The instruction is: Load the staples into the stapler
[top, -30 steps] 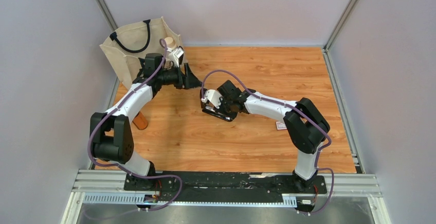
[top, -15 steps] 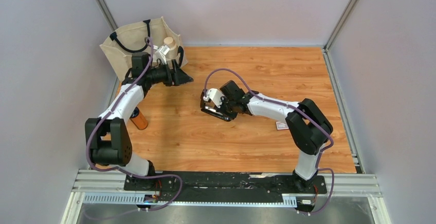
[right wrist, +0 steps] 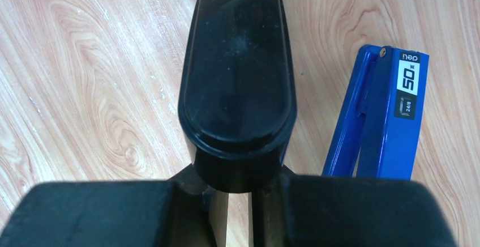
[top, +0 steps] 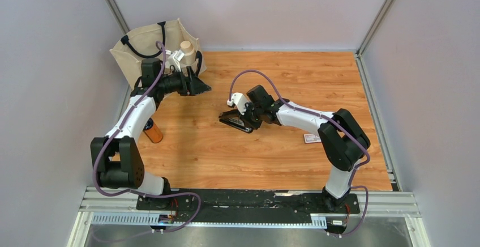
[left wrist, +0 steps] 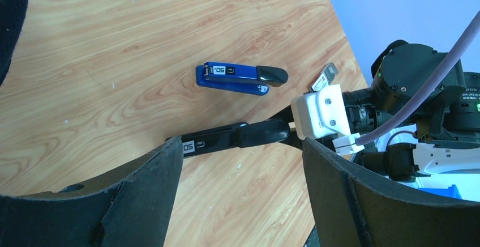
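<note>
Table (top: 294,82): wood-grain laminate, orange-brown, rectangular, with pale walls on three sides.

Tote bag (top: 136,54): cream canvas, soft and creased, black strap handles. It slumps at the table's 10 o'clock corner. A pale round-capped bottle (top: 185,47) pokes out at its right edge.

Left gripper (top: 199,84): just beside the bag, on its 4 o'clock side. Black fingers (left wrist: 141,201) are spread wide with nothing between them, so it is released. Its wrist camera looks between them at both staplers.

Right gripper (right wrist: 238,187): just left of table centre, clenched on the front end of the black stapler (left wrist: 226,137). That stapler is long and slim, of glossy plastic with a rounded nose and a small white "50" label. It points toward 9 o'clock in the overhead view.

Blue stapler (left wrist: 240,77): same shape, blue metal body with a black cap at one end and a black "50" label. It lies flat on the wood near the black one, at its 3 o'clock in the right wrist view, not touching it.

Orange cylinder (top: 153,132): smooth, dark at one end, lying at the table's 9 o'clock edge.

Staples box (top: 310,138): small, flat, white card with red print. It lies on the wood at 4 o'clock from centre, beside the right arm's elbow and well apart from both grippers. I cannot make out any loose strips.
</note>
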You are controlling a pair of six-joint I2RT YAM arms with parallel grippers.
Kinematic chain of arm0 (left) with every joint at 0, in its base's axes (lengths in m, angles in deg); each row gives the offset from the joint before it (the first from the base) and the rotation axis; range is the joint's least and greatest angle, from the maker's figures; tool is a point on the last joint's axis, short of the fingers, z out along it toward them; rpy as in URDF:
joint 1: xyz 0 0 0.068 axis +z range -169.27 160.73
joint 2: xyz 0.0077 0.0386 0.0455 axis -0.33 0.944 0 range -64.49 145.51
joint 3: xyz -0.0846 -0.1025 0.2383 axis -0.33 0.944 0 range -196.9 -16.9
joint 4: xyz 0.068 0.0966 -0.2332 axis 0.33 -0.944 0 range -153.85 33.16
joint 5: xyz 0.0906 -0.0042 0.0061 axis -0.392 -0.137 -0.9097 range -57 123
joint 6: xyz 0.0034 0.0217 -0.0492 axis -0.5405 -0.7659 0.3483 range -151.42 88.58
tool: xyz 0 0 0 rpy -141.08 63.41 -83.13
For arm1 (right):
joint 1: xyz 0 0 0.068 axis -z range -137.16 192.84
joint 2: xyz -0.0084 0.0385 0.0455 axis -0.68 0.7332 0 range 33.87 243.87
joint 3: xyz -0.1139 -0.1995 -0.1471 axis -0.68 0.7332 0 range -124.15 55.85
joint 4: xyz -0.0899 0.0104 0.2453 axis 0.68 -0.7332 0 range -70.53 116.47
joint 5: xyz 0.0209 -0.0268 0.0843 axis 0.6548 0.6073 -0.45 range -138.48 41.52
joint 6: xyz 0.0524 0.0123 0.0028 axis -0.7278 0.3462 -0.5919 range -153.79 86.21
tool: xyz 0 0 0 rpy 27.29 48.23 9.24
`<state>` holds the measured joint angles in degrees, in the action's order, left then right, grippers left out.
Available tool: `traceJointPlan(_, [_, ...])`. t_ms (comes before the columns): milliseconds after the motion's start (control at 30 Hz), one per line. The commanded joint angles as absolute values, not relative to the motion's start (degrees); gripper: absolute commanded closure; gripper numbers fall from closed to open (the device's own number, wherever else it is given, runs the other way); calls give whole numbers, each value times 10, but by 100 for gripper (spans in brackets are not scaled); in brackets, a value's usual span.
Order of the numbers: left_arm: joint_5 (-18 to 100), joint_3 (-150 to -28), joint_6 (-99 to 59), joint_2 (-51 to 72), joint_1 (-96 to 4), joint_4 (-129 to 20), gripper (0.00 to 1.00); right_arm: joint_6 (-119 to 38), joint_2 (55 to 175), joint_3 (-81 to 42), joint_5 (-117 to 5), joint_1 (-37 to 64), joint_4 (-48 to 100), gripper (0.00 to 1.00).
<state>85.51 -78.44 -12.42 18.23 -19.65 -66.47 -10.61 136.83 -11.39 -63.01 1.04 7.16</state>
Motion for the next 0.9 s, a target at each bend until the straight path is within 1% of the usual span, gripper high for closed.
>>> traceJointPlan(0, [868,-777,-134,165,-196,-656,15,-116,1375,-104,-640,10,64,91])
traceJointPlan(167, [870,-775,-134,167,-196,-655,15,-114,1377,-103,-639,12,64,92])
traceJointPlan(867, [868,-779,-148,158,-196,-678,15,-118,1306,-82,-671,23,73,88])
